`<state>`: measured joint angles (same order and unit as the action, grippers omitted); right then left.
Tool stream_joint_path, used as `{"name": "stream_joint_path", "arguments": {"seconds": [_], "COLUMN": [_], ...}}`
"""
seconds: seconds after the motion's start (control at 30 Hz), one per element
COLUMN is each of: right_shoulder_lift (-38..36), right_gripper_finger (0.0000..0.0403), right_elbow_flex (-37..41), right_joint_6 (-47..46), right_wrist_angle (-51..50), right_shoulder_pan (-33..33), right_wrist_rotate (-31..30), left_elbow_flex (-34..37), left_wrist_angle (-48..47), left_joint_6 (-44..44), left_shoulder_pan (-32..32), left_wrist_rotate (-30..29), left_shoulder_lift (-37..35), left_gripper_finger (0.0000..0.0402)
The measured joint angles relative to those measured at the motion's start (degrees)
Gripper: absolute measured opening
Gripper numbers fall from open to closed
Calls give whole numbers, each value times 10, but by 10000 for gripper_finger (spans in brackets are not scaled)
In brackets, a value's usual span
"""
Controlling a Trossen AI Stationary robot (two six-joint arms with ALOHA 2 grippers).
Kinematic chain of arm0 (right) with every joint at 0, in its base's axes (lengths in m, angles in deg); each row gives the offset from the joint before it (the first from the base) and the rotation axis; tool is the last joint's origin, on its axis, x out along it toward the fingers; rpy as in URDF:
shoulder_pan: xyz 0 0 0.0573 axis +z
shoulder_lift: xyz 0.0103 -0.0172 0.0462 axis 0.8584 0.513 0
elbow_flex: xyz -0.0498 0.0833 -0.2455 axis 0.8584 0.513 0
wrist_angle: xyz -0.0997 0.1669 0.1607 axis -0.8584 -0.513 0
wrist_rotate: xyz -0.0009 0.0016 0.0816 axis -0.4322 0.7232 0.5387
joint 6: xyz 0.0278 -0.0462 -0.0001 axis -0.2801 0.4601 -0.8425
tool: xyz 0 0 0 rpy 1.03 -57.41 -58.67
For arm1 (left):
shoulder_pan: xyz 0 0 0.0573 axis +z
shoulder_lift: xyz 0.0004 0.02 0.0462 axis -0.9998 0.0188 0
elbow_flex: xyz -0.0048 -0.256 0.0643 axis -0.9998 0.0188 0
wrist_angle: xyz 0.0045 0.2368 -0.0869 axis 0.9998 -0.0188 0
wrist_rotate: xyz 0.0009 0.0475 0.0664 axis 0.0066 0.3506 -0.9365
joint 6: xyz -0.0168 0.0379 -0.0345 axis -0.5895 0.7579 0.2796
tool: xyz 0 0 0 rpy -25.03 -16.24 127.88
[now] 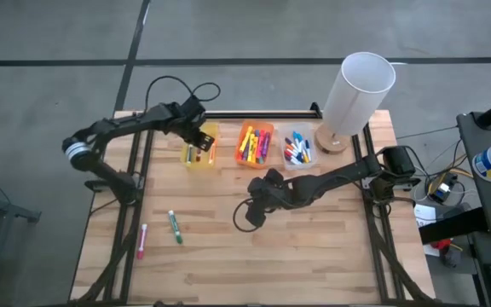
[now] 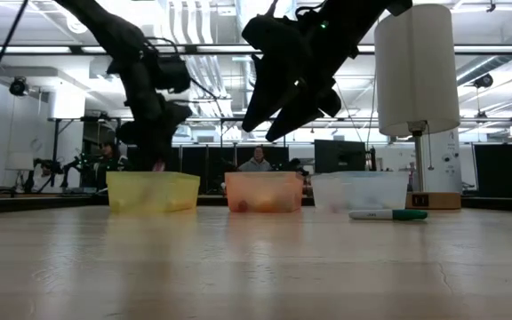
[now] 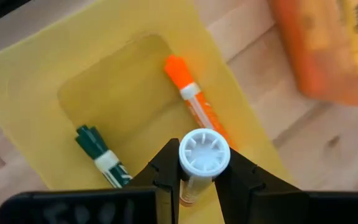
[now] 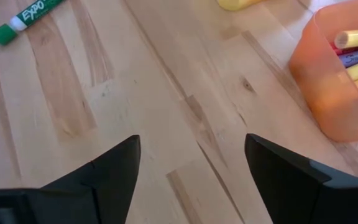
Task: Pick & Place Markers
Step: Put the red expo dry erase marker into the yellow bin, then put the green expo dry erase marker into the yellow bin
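Note:
My left gripper [image 1: 199, 139] hangs over the yellow bin [image 1: 201, 155] and is shut on a marker whose white end [image 3: 204, 153] faces the wrist camera. An orange marker [image 3: 194, 99] and a dark green marker [image 3: 101, 155] lie on the yellow bin's floor [image 3: 123, 81]. My right gripper [image 1: 258, 203] is open and empty above the table's middle, and it also shows in its wrist view [image 4: 191, 168]. A green marker [image 1: 175, 226] and a pink marker [image 1: 141, 240] lie flat on the table at the near left. The orange bin [image 1: 255, 145] and the clear bin [image 1: 297, 150] hold several markers. My left gripper pinches the marker between its two fingers [image 3: 166, 171], just below its white upper end [image 3: 194, 167]. The fingers come from above and point down into the yellow bin. The marker stands about upright, end-on to the wrist camera; its lower end is hidden.
A tall white cylinder [image 1: 358, 89] stands on a round wooden base at the far right. The three bins stand in a row along the far edge. The green marker also shows in the right wrist view [image 4: 23, 15]. Bare wood lies at the near side [image 1: 297, 264].

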<state>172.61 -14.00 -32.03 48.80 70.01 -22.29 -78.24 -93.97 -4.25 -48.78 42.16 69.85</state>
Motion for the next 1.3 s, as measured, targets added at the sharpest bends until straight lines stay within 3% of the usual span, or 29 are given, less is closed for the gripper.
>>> {"name": "stream_joint_path", "arguments": {"seconds": [0.43,0.93,1.3], "right_shoulder_lift": [-1,-1,-1], "right_gripper_finger": [277,270,273], "right_elbow_flex": [2,8,10], "right_joint_6": [4,4,9], "right_wrist_angle": [1,2,2], "right_shoulder_pan": [0,0,0], "right_wrist_rotate": [-1,-4,-5], "left_elbow_flex": [-36,-36,-29], "left_wrist_angle": [2,11,-142], "left_joint_6": [25,32,0], "left_shoulder_pan": [13,10,-27], "left_wrist_rotate": [3,-21,-4], "left_shoulder_lift": [79,96,29], "left_gripper_finger": [72,137,149]}}
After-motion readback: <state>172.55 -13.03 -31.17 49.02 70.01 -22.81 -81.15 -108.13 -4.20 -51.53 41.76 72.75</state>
